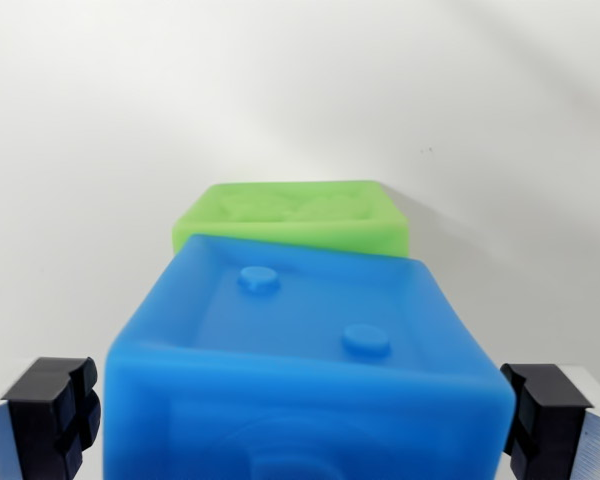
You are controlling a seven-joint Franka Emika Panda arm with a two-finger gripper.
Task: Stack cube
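A blue cube [305, 370] with two round studs on its top face fills the lower middle of the wrist view. It sits between my gripper's [302, 415] black fingertips [55, 410], which stand open at its left and right sides. Just beyond it lies a green cube [295, 215] with an embossed top, resting on the white surface. The blue cube's far edge overlaps the green cube's near side and hides its lower part. I cannot tell whether the two cubes touch.
A plain white tabletop [300, 90] stretches all around both cubes. The blue cube hides the surface directly beneath it.
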